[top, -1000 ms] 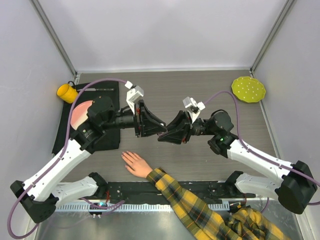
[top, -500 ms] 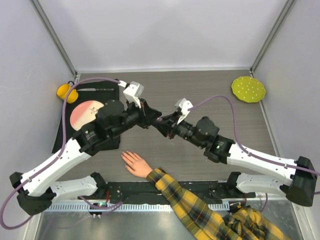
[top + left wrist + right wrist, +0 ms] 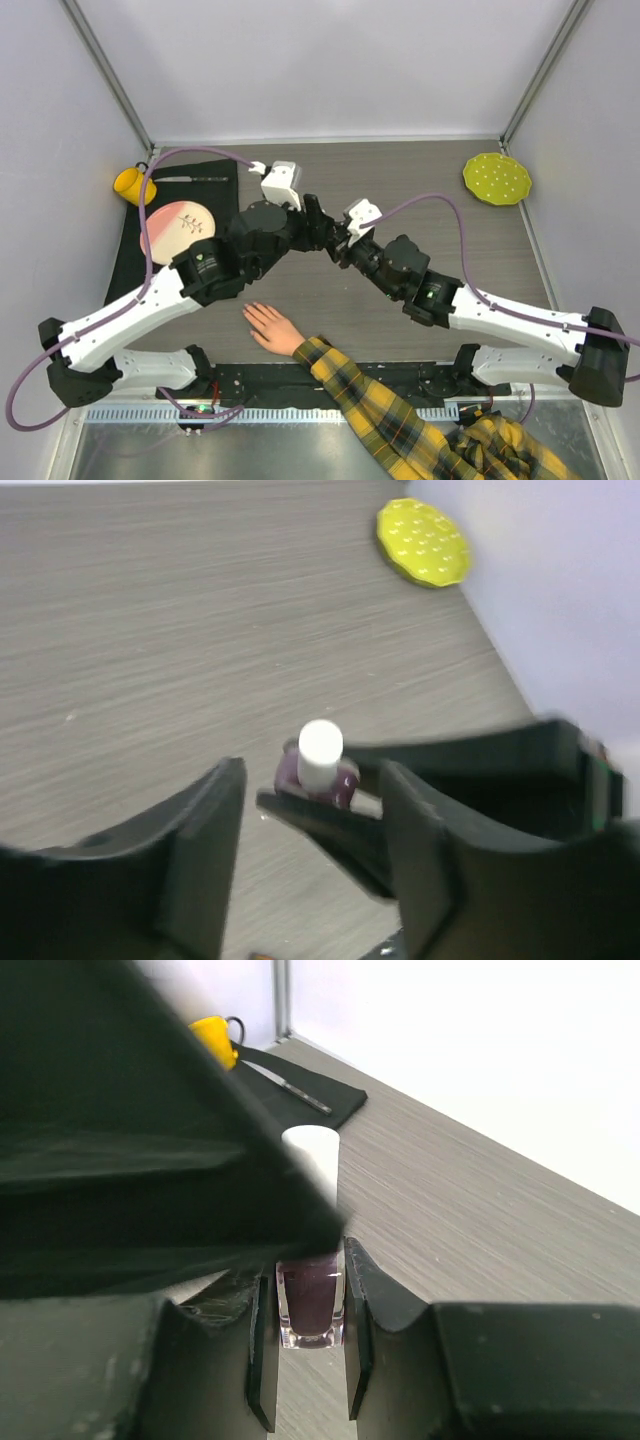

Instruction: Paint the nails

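Observation:
A small dark purple polish bottle with a white cap hangs above the table, and my right gripper is shut on its glass body. My left gripper faces it with the jaws apart, one finger on each side of the cap and a gap to both. In the top view the two grippers meet at mid-table, left gripper against right gripper, and hide the bottle. The pale hand lies flat near the front edge with fingers pointing left. Its nails are too small to make out.
The yellow-black plaid sleeve runs to the bottom right. A black mat at the left carries a pink plate and a knife. A yellow cup stands beside it. A yellow-green dotted disc lies at the back right.
Both wrists have swung in and turned, and the grippers still meet nose to nose at mid-table. The left arm has moved right, uncovering the pink plate. The hand has not moved.

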Action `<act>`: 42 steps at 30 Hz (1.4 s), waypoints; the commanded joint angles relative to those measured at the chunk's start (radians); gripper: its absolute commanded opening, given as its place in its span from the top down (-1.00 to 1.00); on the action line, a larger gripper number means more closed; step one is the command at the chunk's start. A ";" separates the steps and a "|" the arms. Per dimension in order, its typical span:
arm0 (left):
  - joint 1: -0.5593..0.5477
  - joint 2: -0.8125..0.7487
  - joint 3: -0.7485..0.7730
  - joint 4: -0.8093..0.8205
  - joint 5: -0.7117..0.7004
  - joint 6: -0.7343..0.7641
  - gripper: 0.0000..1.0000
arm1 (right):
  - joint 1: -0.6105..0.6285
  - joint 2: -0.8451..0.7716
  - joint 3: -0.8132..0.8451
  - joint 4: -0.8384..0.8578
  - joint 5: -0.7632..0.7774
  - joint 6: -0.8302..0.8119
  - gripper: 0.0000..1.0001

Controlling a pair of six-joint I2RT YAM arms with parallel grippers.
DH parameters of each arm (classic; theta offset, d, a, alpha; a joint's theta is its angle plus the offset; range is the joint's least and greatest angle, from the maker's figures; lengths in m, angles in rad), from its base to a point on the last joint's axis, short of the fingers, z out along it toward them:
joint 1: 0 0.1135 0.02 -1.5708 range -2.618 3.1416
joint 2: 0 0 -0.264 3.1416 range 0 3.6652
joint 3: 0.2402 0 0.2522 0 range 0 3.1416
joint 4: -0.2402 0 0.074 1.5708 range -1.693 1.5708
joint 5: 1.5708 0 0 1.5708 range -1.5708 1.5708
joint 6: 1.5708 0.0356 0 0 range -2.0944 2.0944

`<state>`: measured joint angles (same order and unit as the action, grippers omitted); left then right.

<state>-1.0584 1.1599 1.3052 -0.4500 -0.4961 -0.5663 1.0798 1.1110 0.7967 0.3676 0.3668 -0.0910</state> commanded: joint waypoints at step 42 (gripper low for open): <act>0.676 -0.025 -0.109 0.516 1.459 -0.197 -0.41 | -0.425 0.204 0.162 0.525 -1.257 0.798 0.98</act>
<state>-0.3828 1.1271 1.2110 -0.0917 0.8783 -0.6777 0.6571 1.3117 0.8978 0.8047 -0.8780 0.6712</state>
